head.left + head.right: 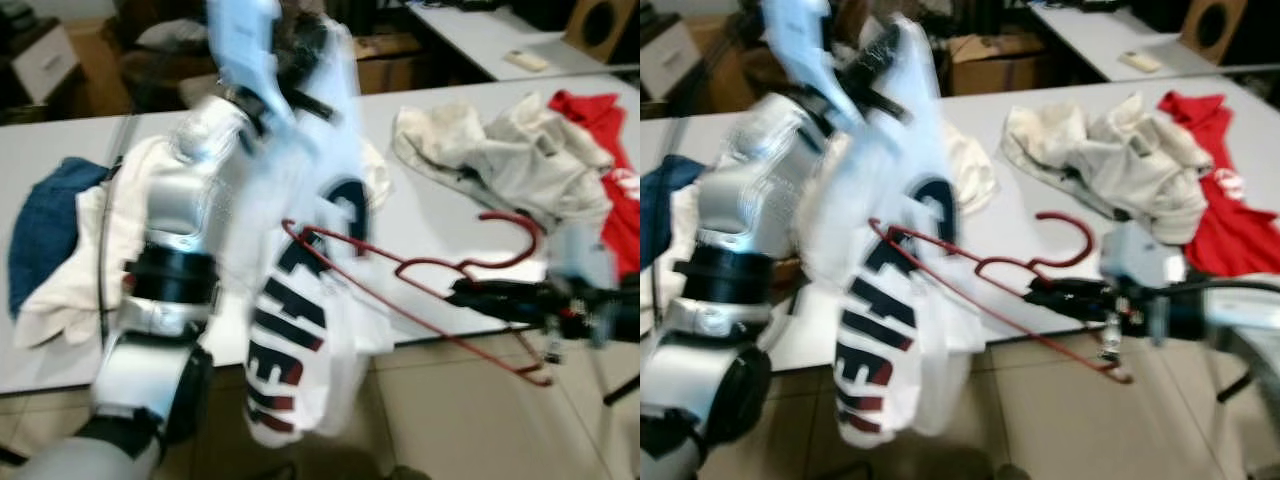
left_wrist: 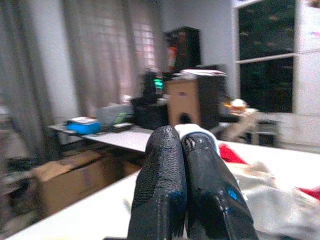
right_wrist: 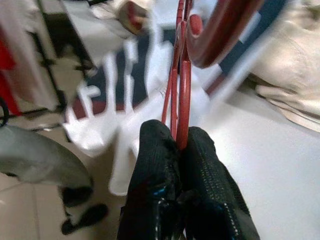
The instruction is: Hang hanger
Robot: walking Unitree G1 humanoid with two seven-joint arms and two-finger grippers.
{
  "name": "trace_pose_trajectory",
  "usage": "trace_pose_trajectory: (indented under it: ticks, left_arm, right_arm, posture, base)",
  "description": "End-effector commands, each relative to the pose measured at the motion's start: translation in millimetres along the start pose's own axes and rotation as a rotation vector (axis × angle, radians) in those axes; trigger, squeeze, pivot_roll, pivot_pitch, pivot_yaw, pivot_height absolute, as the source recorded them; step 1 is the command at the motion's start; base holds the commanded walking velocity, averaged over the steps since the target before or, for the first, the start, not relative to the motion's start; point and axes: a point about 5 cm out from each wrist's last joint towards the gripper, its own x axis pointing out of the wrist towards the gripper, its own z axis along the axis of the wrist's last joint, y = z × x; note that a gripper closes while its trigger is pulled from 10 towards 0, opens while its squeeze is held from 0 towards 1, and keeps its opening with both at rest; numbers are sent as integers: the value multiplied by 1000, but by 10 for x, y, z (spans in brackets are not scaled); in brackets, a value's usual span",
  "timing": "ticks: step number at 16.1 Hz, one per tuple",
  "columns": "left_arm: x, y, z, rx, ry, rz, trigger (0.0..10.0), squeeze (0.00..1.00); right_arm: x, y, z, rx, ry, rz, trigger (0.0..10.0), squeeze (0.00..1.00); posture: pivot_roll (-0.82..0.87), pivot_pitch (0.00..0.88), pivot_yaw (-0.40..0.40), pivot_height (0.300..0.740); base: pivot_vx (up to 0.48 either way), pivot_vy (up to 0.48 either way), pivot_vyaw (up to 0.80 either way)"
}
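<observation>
In the left eye view the red hanger is lying nearly sideways across the middle of the frame, long axis running from the white shirt at centre-left out to the right pincer at lower right, hook curling up over the desk. Right wrist view: right pincer is clamping the hanger wire. Left wrist view: left pincer is pressing its fingers together, seemingly on a bit of white cloth, raised up high.
</observation>
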Motion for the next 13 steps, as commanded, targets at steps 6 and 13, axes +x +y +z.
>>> trace_pose_trajectory:
  ticks: [6,13]
  left_arm:
    - [-97,-217,217,-44,-46,-129,10000,0]
    - [-165,-208,691,-149,-283,-163,10000,0]
  right_arm:
    - [366,-425,-13,-93,60,76,10000,0]
    - [215,-1614,1330,-393,-303,-751,10000,0]
  posture:
    - [-158,0,40,740]
    - [-153,0,16,740]
  base:
    - [0,0,0]
    - [0,0,0]
